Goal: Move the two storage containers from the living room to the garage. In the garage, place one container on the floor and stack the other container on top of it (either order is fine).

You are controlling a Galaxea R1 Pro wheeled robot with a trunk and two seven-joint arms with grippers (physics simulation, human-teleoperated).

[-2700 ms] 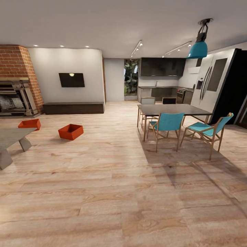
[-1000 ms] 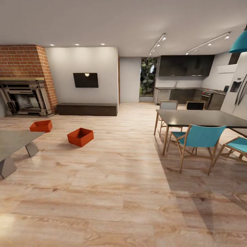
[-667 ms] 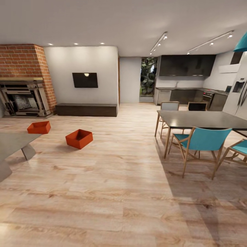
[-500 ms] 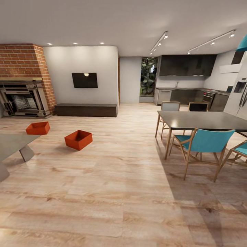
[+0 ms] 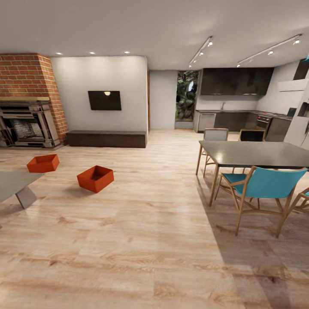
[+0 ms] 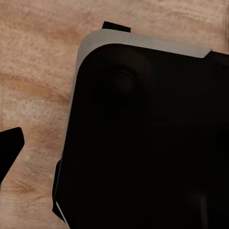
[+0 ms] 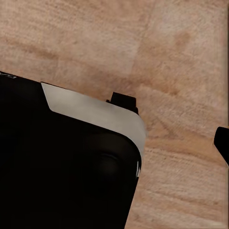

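Two orange-red square open storage bins (image 5: pixel 95 178) (image 5: pixel 42 163) on light wood plank floor (image 5: pixel 146 240) at ten o'clock, near brick fireplace (image 5: pixel 25 101), both grippers' state impossible to tell

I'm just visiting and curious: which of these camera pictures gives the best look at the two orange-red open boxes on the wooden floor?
The head view. Both orange-red storage containers sit in it on the light wood plank floor before the brick fireplace. The two wrist views look down at dark robot body and floor planks, giving nothing of the boxes.

Bright, even render — ceiling spotlights (image 5: pixel 91 53) glow, chairs cast soft shadows, edges stretch slightly.
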